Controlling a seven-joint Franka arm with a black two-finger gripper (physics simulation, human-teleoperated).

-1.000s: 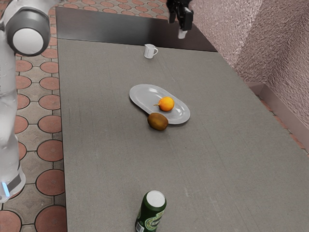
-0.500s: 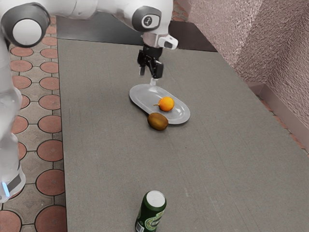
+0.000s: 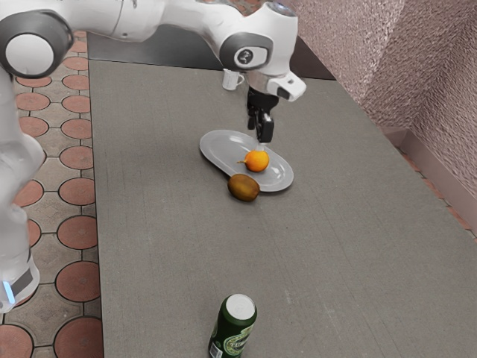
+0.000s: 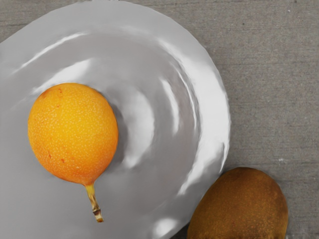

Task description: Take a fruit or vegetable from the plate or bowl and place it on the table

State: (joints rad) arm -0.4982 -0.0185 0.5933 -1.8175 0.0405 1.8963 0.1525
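Fruit [image 3: 257, 161], orange with a stem, lies on the plate [image 3: 218, 145] below your gripper [image 3: 258, 139]. Your gripper's fingers stand spread, one partly behind the other. The kiwi [image 3: 243, 188] rests below and to one side of your gripper, by the plate's rim, cut off in the wrist view. Well apart from your gripper, the can [image 3: 236, 326] has its base cut off.

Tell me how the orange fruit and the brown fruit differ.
The orange fruit is bright and nearly round, while the brown fruit is dull and more oval.
The orange fruit has a short stem; no stem can be seen on the brown fruit.
The orange fruit lies on the plate, the brown fruit at its rim.
Both have speckled skin.
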